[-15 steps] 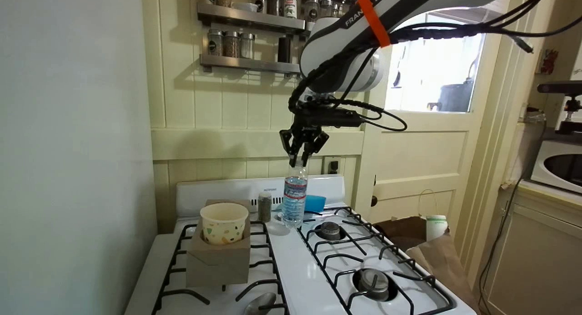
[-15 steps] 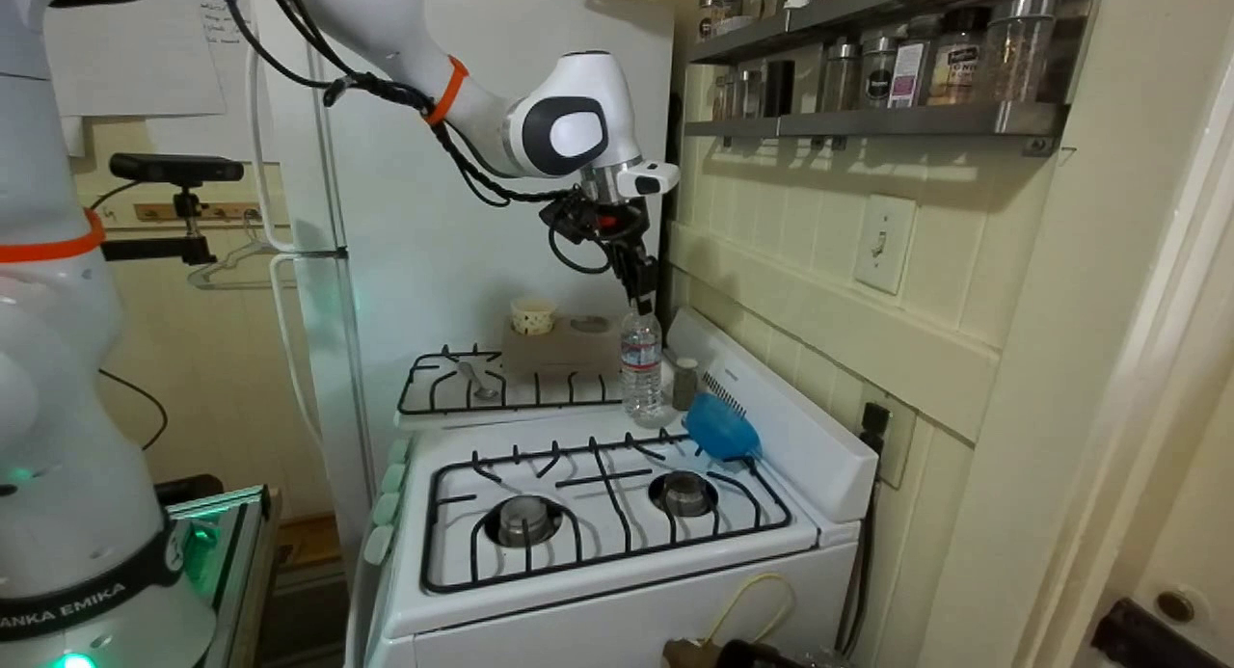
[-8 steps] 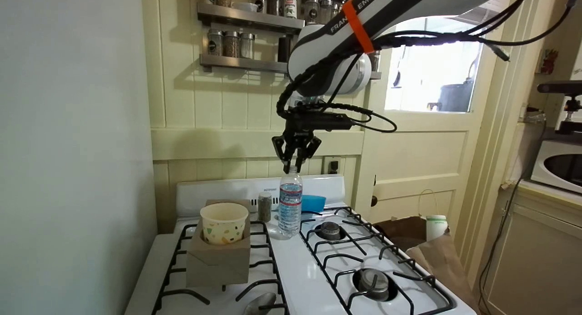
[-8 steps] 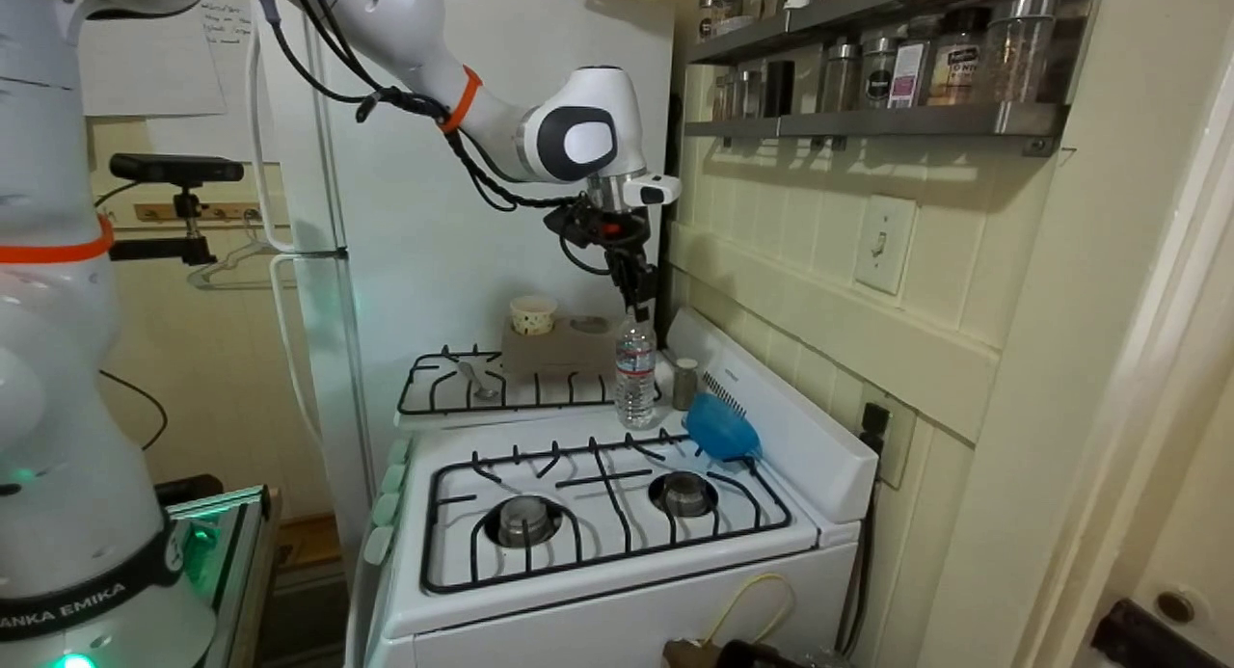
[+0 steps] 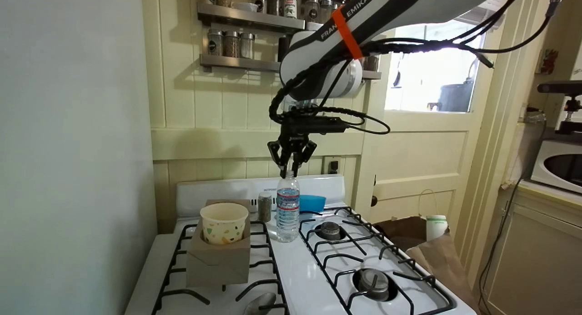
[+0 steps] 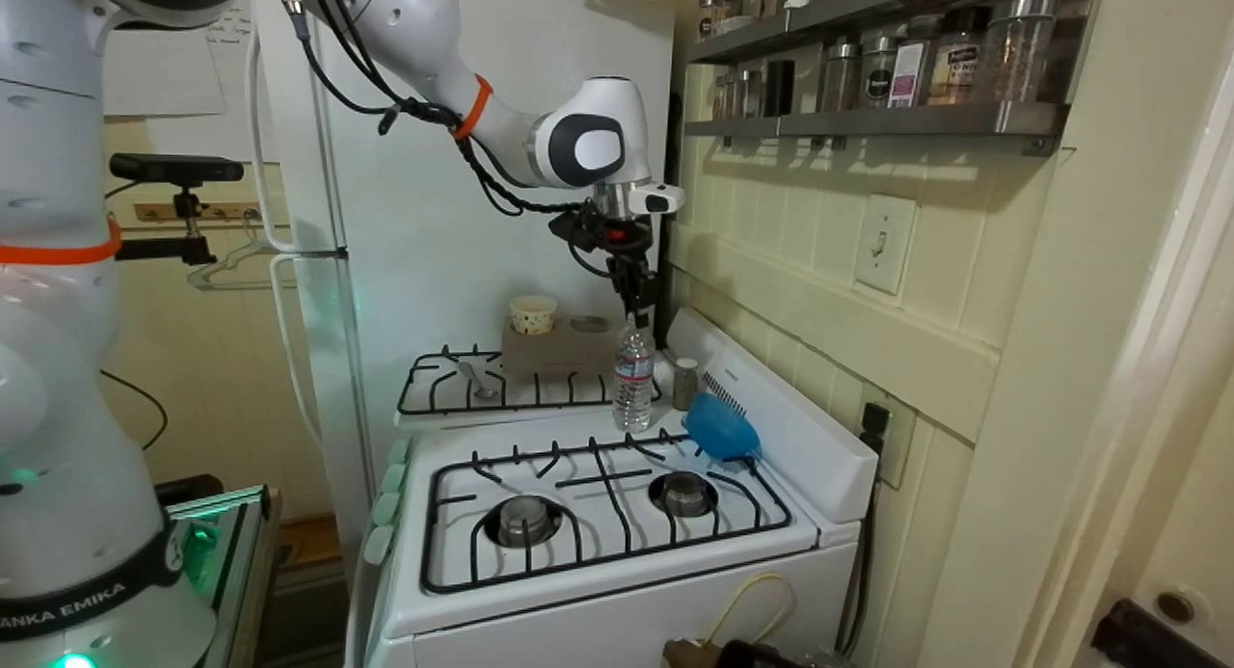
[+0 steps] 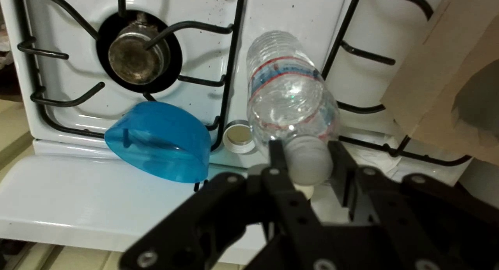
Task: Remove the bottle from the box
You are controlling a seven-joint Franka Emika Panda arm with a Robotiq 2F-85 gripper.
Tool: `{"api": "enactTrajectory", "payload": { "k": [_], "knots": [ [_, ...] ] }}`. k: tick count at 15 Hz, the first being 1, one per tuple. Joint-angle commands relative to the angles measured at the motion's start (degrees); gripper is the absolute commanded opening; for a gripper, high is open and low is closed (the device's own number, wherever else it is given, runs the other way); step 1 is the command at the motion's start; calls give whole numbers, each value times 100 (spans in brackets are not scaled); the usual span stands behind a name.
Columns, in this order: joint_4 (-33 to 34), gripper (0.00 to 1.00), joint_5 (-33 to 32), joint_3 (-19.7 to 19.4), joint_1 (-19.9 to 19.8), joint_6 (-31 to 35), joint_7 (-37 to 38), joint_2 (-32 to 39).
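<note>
Cup (image 5: 223, 231) in box (image 5: 218, 267) (bottle (image 5: 288, 219) beside).

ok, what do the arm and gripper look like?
Arm: white with dark panels, EMIKA lettering, orange bands and black cables strapped along it. Gripper: black, with jointed fingers and round grey bolt heads.

Downward gripper (image 5: 289, 173), fingers (image 7: 278, 161) close together

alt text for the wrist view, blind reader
The end effector grips a clear water bottle at its cap, seen from above against a white stove; at left, a burner and blue object; at right, part of a cardboard box.
</note>
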Motion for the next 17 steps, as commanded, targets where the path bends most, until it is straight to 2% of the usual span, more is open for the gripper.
{"api": "enactTrajectory", "payload": {
  "k": [1, 5, 8, 12, 15, 16, 17],
  "knots": [
    [236, 50, -96, -71, 93, -365, 85, 96],
    [218, 78, 23, -53, 74, -712, 62, -110],
    [20, 99, 164, 9, 77, -897, 14, -608],
    [-506, 100, 852, 259, 119, -1275, -1332, -1764],
    [-857, 100, 931, 358, 311, -1776, -2090, -2641],
    [-314, 100, 793, 337, 217, -1611, -1633, -1947],
    [-438, 100, 813, 360, 274, -1723, -1782, -2223]
  ]
}}
